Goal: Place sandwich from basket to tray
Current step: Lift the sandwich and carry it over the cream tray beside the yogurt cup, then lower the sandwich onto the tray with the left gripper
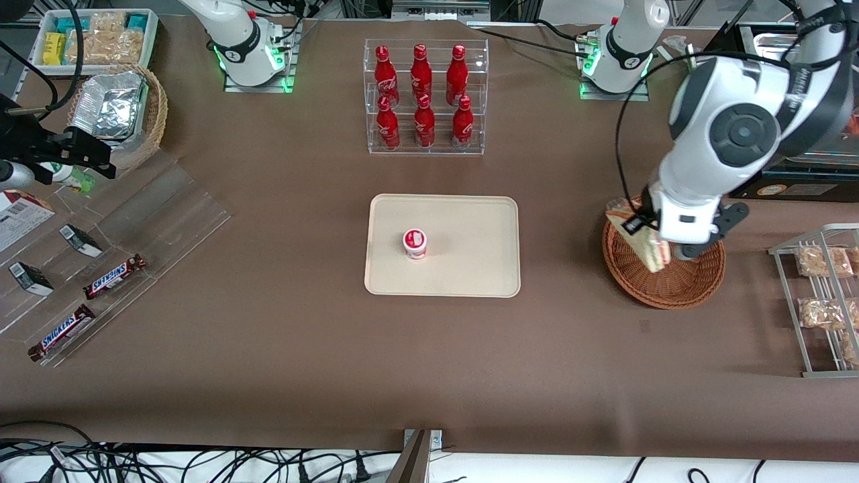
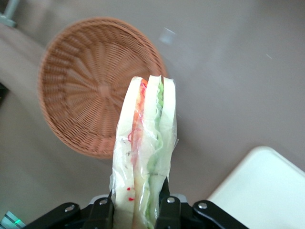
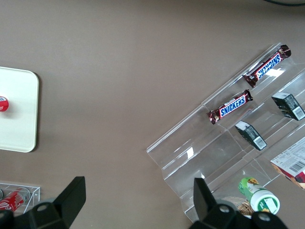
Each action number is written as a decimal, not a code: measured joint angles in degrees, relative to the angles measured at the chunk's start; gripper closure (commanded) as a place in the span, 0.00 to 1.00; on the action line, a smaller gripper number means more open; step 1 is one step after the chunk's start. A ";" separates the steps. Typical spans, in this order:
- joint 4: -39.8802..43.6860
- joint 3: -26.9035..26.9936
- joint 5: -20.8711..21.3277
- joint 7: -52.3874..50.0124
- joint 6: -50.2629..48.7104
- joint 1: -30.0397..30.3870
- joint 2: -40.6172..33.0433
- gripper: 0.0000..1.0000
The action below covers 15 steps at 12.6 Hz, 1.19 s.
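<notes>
The sandwich (image 2: 145, 157) is a wrapped wedge of white bread with red and green filling, and it hangs clear of the table in my gripper (image 2: 138, 202), which is shut on its thick end. In the front view the sandwich (image 1: 643, 236) sits above the basket (image 1: 671, 285), a round reddish-brown wicker bowl toward the working arm's end of the table. From the wrist, the basket (image 2: 90, 90) lies below and is empty, with a corner of the tray (image 2: 267, 191) showing. The beige tray (image 1: 470, 268) lies at the table's middle.
A small red-lidded cup (image 1: 415, 243) stands on the tray. A clear rack of red bottles (image 1: 424, 94) stands farther from the front camera than the tray. A wire rack with snack packets (image 1: 822, 288) sits beside the basket at the table's end. Clear steps with Snickers bars (image 1: 114, 276) lie toward the parked arm's end.
</notes>
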 measured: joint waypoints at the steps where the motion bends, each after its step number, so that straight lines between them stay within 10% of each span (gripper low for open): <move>1: 0.30 -2.51 -0.21 0.05 0.00 -0.08 0.16 0.67; 10: 1.52 -14.34 0.11 -0.31 16.28 -8.12 10.30 0.62; 15: -1.16 -14.34 12.45 -10.20 24.15 -12.92 17.38 0.63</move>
